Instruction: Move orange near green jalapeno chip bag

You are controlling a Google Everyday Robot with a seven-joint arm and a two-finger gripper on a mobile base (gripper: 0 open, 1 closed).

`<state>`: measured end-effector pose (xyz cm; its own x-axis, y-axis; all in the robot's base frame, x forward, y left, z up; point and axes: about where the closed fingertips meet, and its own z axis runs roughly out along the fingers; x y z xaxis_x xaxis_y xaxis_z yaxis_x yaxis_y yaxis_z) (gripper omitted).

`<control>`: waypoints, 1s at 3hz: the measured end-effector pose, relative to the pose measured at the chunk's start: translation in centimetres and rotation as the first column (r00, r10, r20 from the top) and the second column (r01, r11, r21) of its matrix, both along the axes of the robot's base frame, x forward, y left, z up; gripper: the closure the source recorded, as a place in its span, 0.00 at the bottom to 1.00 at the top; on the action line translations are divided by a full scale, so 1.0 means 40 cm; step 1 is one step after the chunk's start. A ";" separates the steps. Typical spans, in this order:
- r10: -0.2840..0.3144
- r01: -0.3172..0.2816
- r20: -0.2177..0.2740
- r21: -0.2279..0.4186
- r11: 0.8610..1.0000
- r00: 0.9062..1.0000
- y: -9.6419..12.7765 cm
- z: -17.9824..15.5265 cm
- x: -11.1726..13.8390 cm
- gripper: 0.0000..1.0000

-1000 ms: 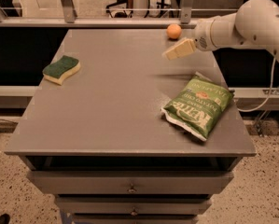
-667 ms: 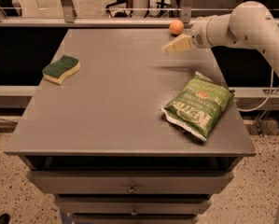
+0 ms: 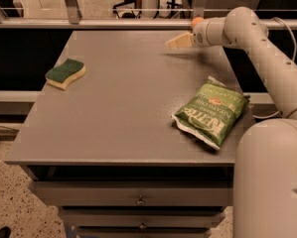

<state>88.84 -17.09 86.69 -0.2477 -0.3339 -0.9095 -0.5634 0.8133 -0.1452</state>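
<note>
— Where is the orange (image 3: 196,21)?
— At the far edge of the grey table (image 3: 123,103), right of the middle. Only its top shows, since the arm's wrist (image 3: 210,32) stands in front of it.
— And the gripper (image 3: 173,42)?
— Over the far part of the table, pointing left. Its tip lies left of the orange and a little nearer; the orange sits back by the wrist, not at the tip.
— Has it got hold of the fruit?
— No, the orange is apart from the tip. How wide the gripper stands, I cannot tell.
— And the green jalapeno chip bag (image 3: 211,113)?
— Lying flat near the right edge, on the near half of the table, well apart from the orange.
— Anything else?
— A green-topped yellow sponge (image 3: 65,73) near the left edge, and drawers (image 3: 138,200) under the tabletop.
</note>
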 end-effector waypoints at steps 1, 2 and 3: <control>-0.054 0.054 -0.002 0.018 0.998 0.999 -0.025 -0.022 0.073 0.00; -0.116 0.116 0.012 0.027 0.993 0.993 -0.069 -0.019 0.120 0.00; -0.184 0.184 0.027 0.023 0.983 0.983 -0.134 -0.010 0.147 0.01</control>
<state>94.72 -22.44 86.29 -0.2771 -0.2660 -0.9233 -0.3997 0.9057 -0.1410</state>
